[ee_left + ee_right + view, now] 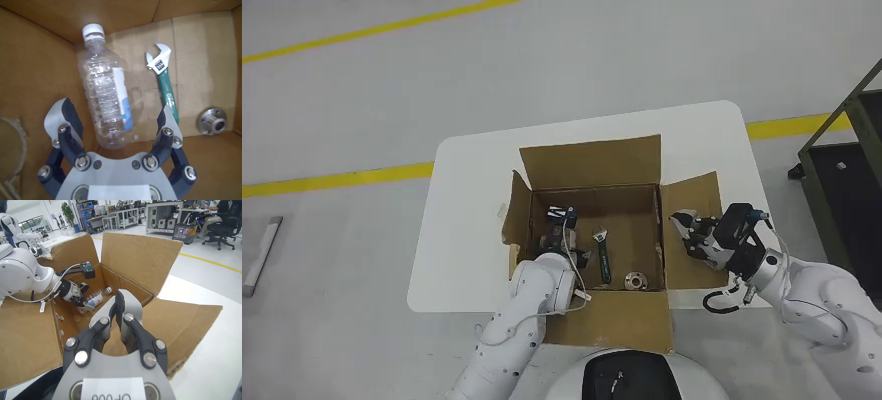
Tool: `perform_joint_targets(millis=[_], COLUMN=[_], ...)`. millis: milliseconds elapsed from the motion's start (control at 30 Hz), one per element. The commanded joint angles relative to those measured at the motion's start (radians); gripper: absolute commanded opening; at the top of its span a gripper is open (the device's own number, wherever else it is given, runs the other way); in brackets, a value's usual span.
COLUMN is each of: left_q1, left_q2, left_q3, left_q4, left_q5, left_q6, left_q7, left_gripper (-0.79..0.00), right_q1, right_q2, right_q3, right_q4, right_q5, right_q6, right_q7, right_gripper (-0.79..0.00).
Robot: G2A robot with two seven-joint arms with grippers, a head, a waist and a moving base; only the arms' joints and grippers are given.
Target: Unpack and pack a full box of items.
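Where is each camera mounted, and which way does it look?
Top view: above the arms, looking down at the table and cardboard box; both arms show.
Left wrist view: inside the box, facing its floor: water bottle, adjustable wrench; open left pincer shows.
Right wrist view: outside the box, looking in over the shut right pincer; left arm shows.
Both wrist views share the water bottle.

1 cardboard box [592,162], 1 plastic bottle [105,94], 1 adj. wrench [166,85], 1 metal flange [211,123], 1 table [472,220].

A white table [472,220] stands on grey floor [542,60] marked with yellow lines [332,181], beside a dark rack [847,190].
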Motion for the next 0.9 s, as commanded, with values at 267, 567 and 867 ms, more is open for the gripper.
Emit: perform_joint_targets(millis=[267,567,867], left_q1=[-0.009,-0.038,-0.056], left_q2=[-0.015,-0.039,-0.051], left_q3=[0.02,0.01,0.003], left_q4=[0.024,0.121,0.173], left_q5=[0.044,-0.069,-0.08], left_q6=[-0.025,-0.027,-0.023], left_q7=[-0.025,0.004,0.022], left_gripper=[0.0,0.0,-0.465], right_q1=[0.001,0.002,-0.02], right_q2=[-0.003,-0.004,0.0], right_q3=[-0.002,-0.001,0.068], right_q4=[-0.001,0.0,-0.042], right_q5=[-0.003,-0.005,0.033], right_q6=[0.007,0.004,0.012], right_q7=[-0.002,0.004,0.0], right_gripper=[-0.785,-0.785,-0.332])
